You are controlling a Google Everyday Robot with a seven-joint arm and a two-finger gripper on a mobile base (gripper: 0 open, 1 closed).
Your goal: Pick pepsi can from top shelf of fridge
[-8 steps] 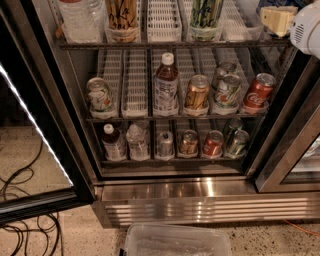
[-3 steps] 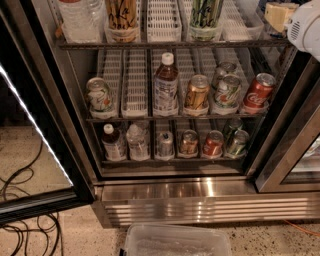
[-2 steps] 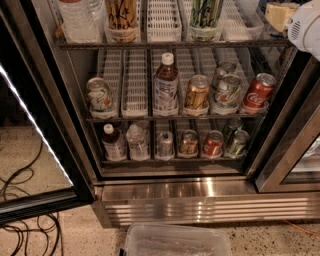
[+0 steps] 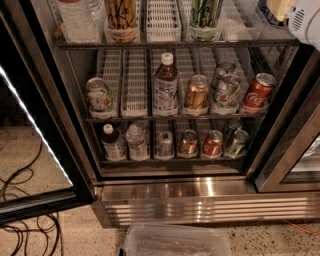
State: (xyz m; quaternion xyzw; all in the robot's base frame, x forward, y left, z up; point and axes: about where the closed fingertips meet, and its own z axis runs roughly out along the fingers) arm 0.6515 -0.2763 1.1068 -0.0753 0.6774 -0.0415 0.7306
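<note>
At the top right corner, the arm [image 4: 306,21] is a rounded white shell with small vent slits; its gripper [image 4: 278,7] is pale yellow.

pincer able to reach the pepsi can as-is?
Likely yes. The fridge door stands open, and the pincer is at the right end of the top shelf, beside a blue sliver, apparently the pepsi can; nothing shows between them.

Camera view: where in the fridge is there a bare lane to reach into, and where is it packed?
Bare: the white slotted lane between the green-and-white can and the brown capped bottle. Packed: the bottom rack and the middle rack's right end. The tool is at top right.
</note>
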